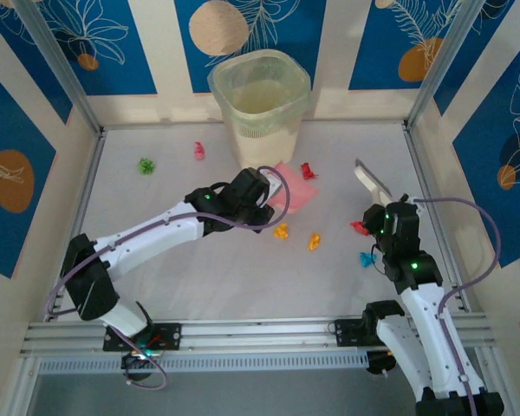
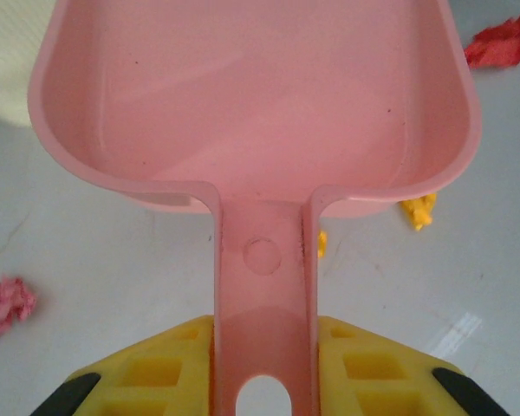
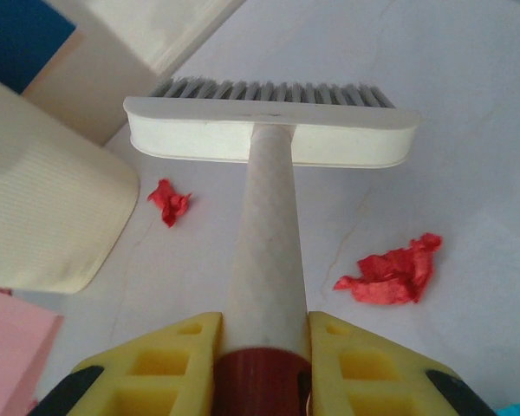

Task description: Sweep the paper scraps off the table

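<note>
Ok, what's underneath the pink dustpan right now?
An orange paper scrap pokes out below the rim of the dustpan, and an orange sliver shows beside its handle. The table directly beneath the pan is covered, so more scraps there can't be ruled out.

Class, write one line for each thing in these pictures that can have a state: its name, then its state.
left tool, shut on the pink dustpan handle
right tool, shut on the brush handle
pink dustpan, empty
bin, upright, open-topped
paper scraps, loose on the table, unswept
</note>
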### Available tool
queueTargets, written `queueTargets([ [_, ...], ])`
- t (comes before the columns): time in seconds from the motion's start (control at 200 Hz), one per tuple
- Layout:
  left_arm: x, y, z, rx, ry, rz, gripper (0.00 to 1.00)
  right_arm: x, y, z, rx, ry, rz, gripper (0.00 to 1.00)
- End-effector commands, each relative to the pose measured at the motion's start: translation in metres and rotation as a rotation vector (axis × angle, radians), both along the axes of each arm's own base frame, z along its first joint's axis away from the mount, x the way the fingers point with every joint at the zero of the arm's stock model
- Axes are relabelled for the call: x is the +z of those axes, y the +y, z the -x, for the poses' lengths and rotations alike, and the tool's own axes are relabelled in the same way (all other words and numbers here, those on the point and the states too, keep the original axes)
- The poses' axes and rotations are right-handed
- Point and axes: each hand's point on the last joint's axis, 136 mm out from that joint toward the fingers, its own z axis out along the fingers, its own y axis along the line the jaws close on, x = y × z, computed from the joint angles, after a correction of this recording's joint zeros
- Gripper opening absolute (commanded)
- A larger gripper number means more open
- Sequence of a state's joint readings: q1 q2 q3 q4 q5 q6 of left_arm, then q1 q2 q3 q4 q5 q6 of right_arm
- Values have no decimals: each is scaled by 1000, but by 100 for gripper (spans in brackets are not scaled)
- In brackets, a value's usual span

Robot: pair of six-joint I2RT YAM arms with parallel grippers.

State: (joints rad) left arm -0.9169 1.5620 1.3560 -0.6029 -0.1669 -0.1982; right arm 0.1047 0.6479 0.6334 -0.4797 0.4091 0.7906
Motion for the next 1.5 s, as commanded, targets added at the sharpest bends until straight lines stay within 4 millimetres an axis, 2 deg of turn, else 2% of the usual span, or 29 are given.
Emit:
queueTargets([
  [0.0, -31, 18, 1, 83, 116, -110, 0, 26, 28, -20, 158, -70, -14, 0],
  [0.15, -41, 7, -7, 75, 173, -124, 0, 23, 51, -35, 242, 4, 36, 0],
  [0.25, -46, -4, -24, 82, 235, -72, 0, 28, 63, -44, 251, 35, 113, 0],
  [0.35, -42, -26, -46, 57, 265, -56, 0, 30, 73, -52, 240, 76, 171, 0],
  [0.495, -33, -53, -64, -15, 263, -66, 0, 37, 72, -68, 192, 96, 166, 0],
  [0.625, -32, -60, -73, -56, 258, -117, 0, 38, 66, -79, 154, 148, 149, 0],
  [0.78, -37, -54, -76, -76, 232, -141, 0, 36, 65, -86, 148, 172, 123, 0],
  [0.91, -55, -50, -79, -92, 258, -109, 0, 33, 59, -95, 144, 193, 114, 0],
  [0.995, -67, -49, -79, -114, 294, -107, 0, 38, 58, -103, 153, 197, 115, 0],
  [1.11, -73, -46, -85, -108, 296, -105, 0, 45, 57, -113, 161, 210, 153, 0],
  [1.3, -85, -52, -90, -122, 320, -73, 0, 39, 69, -134, 204, 253, 124, 0],
  [1.496, -104, -42, -95, -112, 336, -89, 0, 27, 84, -150, 244, 283, 77, 0],
])
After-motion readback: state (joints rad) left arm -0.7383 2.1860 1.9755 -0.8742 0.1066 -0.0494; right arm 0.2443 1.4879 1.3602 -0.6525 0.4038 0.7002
